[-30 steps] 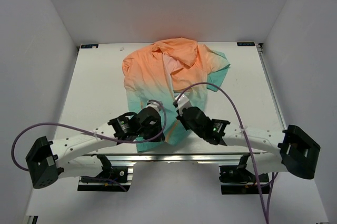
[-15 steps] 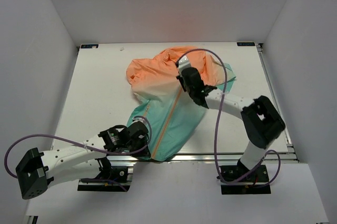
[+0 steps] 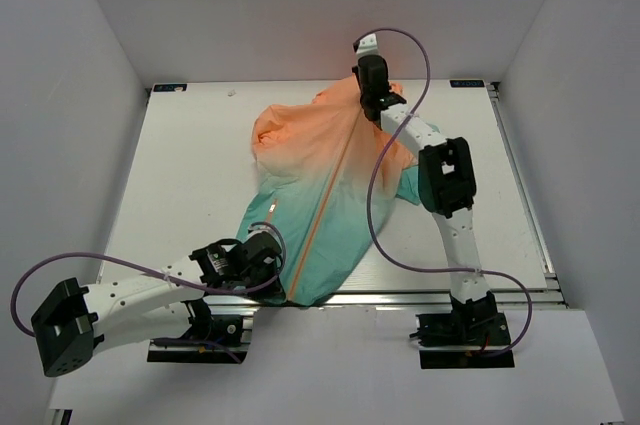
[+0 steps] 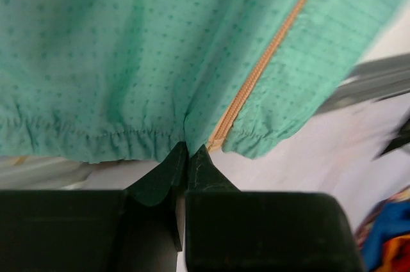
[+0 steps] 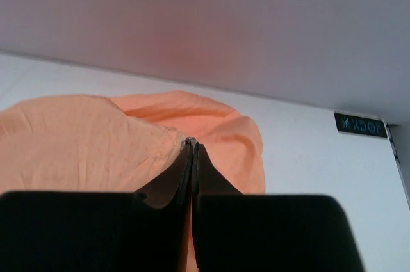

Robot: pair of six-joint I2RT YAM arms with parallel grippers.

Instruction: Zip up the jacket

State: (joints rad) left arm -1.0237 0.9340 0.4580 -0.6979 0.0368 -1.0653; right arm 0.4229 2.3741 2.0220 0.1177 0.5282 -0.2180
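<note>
The jacket [image 3: 320, 190] lies stretched across the table, peach-orange at the far end and teal at the near hem, its orange front zipper [image 3: 325, 205] running closed along its length. My left gripper [image 3: 272, 257] is shut on the teal hem [image 4: 128, 137] just beside the zipper's bottom end [image 4: 221, 136]. My right gripper [image 3: 358, 80] is stretched to the table's far edge, shut on the zipper pull [image 5: 190, 139] at the orange collar [image 5: 128, 137].
The white table [image 3: 180, 175] is enclosed by white walls on three sides. The right arm [image 3: 440, 175] stretches over the jacket's right part, with its purple cable [image 3: 385, 235] looping above it. The metal front rail [image 3: 400, 297] runs along the near edge.
My right gripper has travelled from the hem up the zipper line to the collar at the far edge. The front went from open to closed and taut. My left gripper drew the hem nearer.
</note>
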